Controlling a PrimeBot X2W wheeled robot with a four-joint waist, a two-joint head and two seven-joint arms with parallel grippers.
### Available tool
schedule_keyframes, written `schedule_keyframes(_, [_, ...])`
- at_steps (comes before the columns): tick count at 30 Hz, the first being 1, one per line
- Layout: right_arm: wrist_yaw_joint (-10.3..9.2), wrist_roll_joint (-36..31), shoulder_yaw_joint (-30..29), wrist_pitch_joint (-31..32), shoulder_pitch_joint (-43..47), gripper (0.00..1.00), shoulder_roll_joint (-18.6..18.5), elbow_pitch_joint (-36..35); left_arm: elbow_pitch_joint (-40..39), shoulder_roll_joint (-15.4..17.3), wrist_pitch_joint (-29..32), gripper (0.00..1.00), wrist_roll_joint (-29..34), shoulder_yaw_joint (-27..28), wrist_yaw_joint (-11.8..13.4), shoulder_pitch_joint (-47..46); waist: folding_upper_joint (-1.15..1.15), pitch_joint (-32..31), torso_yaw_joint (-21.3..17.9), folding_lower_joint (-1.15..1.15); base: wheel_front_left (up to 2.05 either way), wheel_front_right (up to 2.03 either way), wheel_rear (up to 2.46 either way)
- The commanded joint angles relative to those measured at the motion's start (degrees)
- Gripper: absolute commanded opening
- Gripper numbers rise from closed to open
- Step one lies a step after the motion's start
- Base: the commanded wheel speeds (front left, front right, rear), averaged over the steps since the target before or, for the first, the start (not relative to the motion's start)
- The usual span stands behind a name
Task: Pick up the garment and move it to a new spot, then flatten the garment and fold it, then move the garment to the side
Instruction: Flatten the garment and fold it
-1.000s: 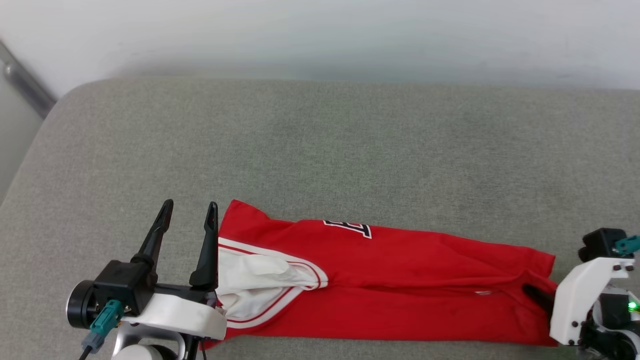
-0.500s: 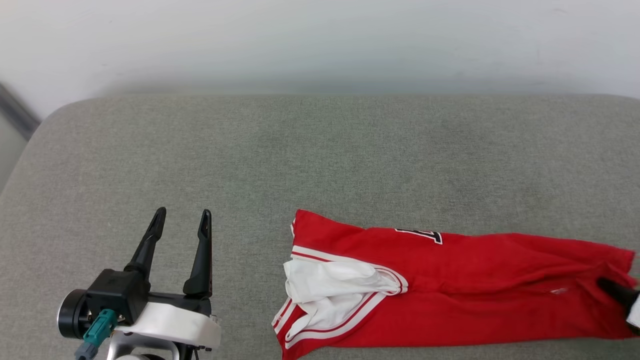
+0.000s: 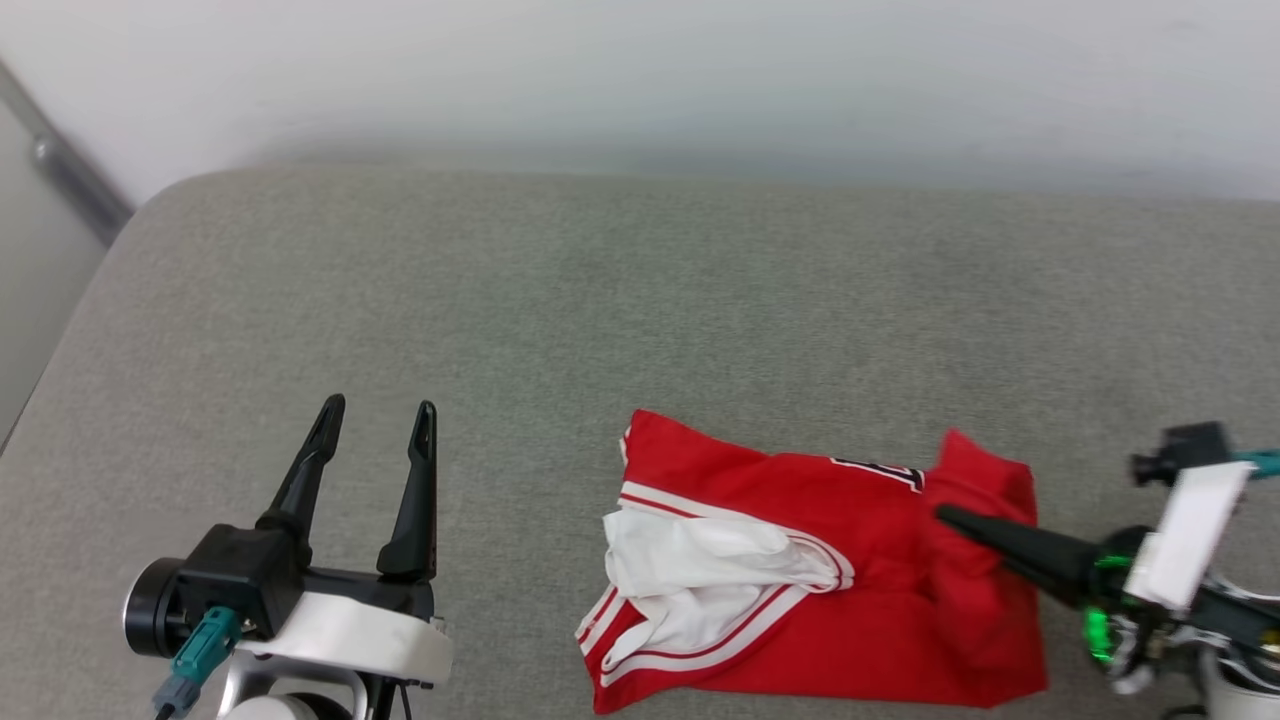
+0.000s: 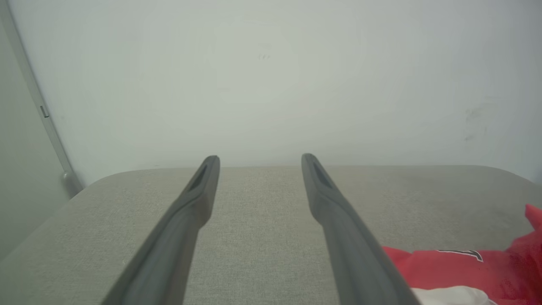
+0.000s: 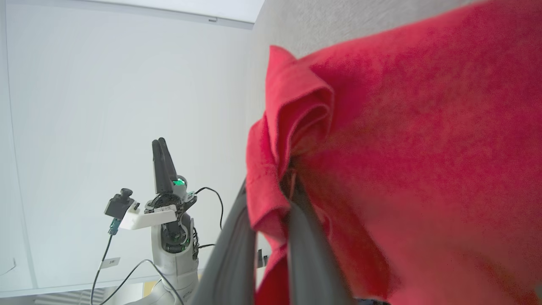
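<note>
Red jersey (image 3: 800,600) lies on the grey cushion (image 3: 600,300), its right end pinched by the clamped right gripper (image 3: 945,514) and raised over its middle; lay it squarely on the white-trimmed end, left gripper (image 3: 381,405) gaping, empty.

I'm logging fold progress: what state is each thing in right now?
garment: lying on the grey padded surface, right end lifted and doubled over leftward, white inside showing.
left claw: open, empty, clear of the garment.
right claw: shut on the garment's right end.
</note>
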Motion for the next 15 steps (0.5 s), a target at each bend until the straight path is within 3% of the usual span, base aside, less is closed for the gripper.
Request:
schedule_keyframes(1, [0.00,1.0,0.7,-0.5,-0.8,0.00,0.6,0.4,-0.1,0.1,-0.2,1.00,0.2,0.0,-0.2,-0.7,0.00,0.6,0.8,0.00,0.00,0.00,0.00])
schedule_keyframes(7, [0.00,5.8,13.9,-7.2,-2.8,0.00,0.4,5.1,0.3,-0.6,-0.3,1.00,0.4,-0.9,-1.1,-2.8,0.00,2.6,3.6,0.00,0.00,0.00,0.00])
schedule_keyframes(15, [0.00,5.9,27.3,-20.2,-6.9,0.00,0.4,10.5,2.0,-2.2,-1.2,1.00,0.3,-1.6,-2.1,-5.0,0.00,5.7,5.6,0.00,0.00,0.00,0.00])
